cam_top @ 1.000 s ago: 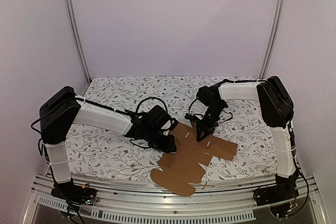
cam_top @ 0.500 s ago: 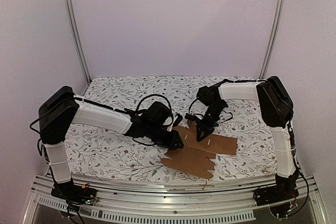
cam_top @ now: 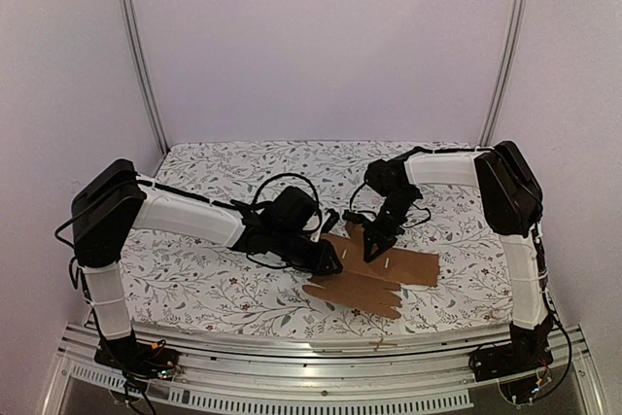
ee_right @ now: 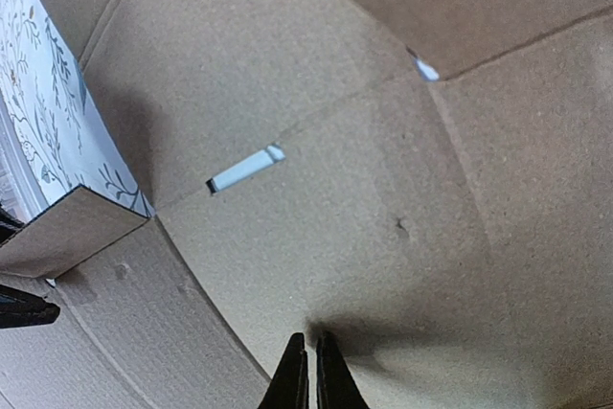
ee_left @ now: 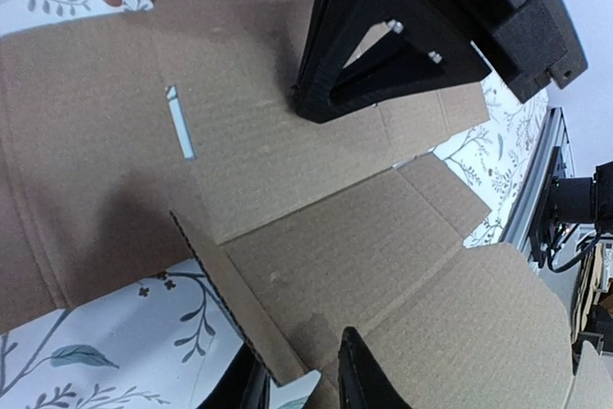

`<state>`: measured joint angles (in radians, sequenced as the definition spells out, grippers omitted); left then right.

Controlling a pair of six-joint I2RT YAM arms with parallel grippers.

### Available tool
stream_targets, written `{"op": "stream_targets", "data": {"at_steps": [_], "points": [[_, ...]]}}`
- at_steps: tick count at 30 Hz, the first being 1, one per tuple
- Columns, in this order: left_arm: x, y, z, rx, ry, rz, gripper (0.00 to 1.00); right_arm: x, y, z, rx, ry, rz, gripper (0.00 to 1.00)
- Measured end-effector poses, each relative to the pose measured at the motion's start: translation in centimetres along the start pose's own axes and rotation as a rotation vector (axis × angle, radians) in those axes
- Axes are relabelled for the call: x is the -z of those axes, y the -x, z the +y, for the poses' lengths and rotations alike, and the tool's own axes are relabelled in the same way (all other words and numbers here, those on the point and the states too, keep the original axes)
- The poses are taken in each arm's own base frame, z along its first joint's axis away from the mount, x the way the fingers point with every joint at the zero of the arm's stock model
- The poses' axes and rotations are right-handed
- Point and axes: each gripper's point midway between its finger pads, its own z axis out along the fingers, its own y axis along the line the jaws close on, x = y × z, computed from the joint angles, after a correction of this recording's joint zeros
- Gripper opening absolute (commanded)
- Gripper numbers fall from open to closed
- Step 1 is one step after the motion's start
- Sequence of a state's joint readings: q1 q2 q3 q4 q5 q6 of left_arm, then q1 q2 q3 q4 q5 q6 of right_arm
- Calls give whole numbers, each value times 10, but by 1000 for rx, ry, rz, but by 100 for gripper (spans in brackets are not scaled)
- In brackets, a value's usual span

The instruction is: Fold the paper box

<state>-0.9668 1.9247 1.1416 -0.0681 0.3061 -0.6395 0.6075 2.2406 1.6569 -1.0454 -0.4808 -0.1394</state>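
Brown cardboard, the paper box (cam_top: 389, 264), lay unfolded as a creased die-cut sheet on the floral tablecloth (cam_top: 214, 279), directly beneath both grippers and between the two arms. We saw the right gripper (cam_top: 372, 255) clenched, its two fingers pressed together with nothing between them, their tips planted on a flat middle panel of the sheet. A narrow slot cut in the cardboard showed just beyond those tips in the right wrist view, which also caught the right gripper (ee_right: 308, 342) casting a small shadow where it met the board. Just beside it stood the left gripper (cam_top: 330, 259), low over the sheet's near-left part. In the left wrist view one flap stood lifted off the cloth, its raw corrugated edge running down between the left fingers (ee_left: 359, 375), which straddled it. We could not tell whether those fingers pinched the flap or merely flanked it. Across from them, the black right gripper (ee_left: 311, 107) touched the panel behind the raised flap.
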Motion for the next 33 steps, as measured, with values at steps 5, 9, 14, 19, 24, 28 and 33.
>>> {"op": "stream_targets", "data": {"at_steps": [5, 9, 14, 19, 24, 28, 33], "points": [[-2, -8, 5, 2, 14, 12, 26, 0, 0, 0, 1, 2, 0, 4], [-4, -21, 14, -1, 31, 39, 25, 0, 0, 0, 1, 3, 0, 4], [-5, -36, 24, -1, 47, 65, 29, 0, 0, 0, 4, 3, 0, 5], [0, -39, 23, -14, 29, 50, 30, 0, 0, 1, 4, 3, 0, 5], [10, -31, 24, -19, 26, 9, 20, 0, 0, 1, 4, 3, 0, 5], [18, -25, 40, -13, 86, -12, 7, 0, 0, 1, 5, 4, 0, 5], [15, -26, 63, -3, 177, 20, 1, 0, 0, 1, 7, 4, 0, 5]]}}
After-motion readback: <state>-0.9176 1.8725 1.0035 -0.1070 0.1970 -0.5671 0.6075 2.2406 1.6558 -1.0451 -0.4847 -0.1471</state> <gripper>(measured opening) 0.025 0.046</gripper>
